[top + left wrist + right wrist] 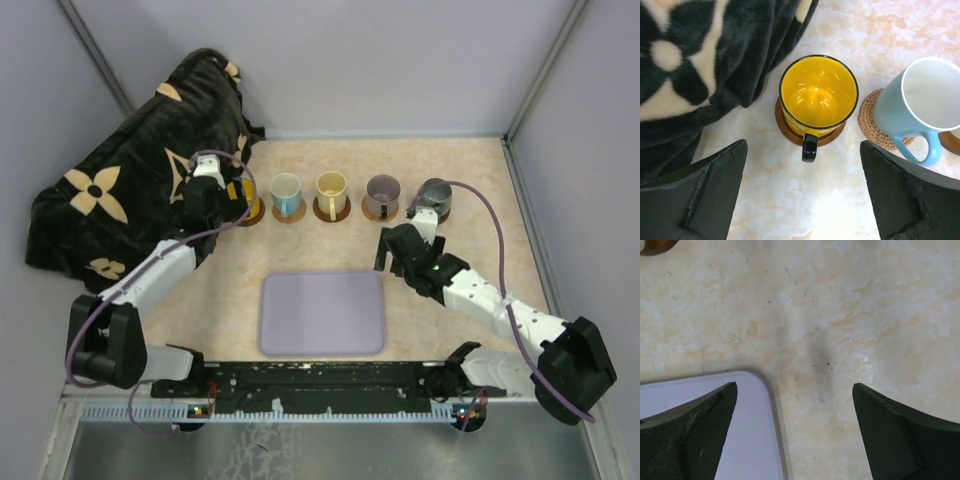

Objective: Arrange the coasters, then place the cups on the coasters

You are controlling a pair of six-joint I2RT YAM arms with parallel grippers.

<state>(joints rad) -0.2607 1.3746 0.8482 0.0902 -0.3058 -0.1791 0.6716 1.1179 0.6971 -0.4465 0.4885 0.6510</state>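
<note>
Nearest the arm bases, the lavender tray (322, 312) lies flat on the counter (480, 290). Just off its far right corner hovers the right end effector (795, 390), jaws spread wide, nothing between them, only bare counter and the tray's rounded corner below. Further out on the left, the left end effector (802, 145) hangs over the yellow cup (819, 92), jaws spread wide too, both fingers on the near side of the cup and apart from it, gripping nothing. That yellow cup stands upright on a dark brown coaster (785, 127), black handle pointing back toward the arm. Right beside it, the white-and-blue cup (920, 100) sits on a woven tan coaster (867, 120), handle also to the near side. On along the row: the cream cup (331, 187) with a brown coaster (332, 213) showing beneath, the mauve cup (382, 190) with a tan-brown coaster (378, 213) beneath, then the grey-green cup (435, 193) at the end, probably on a coaster as well, though the overhead view does not settle it. Far left, a black blanket with cream flowers (130, 170) is heaped against the wall, its edge just beside the yellow cup
</note>
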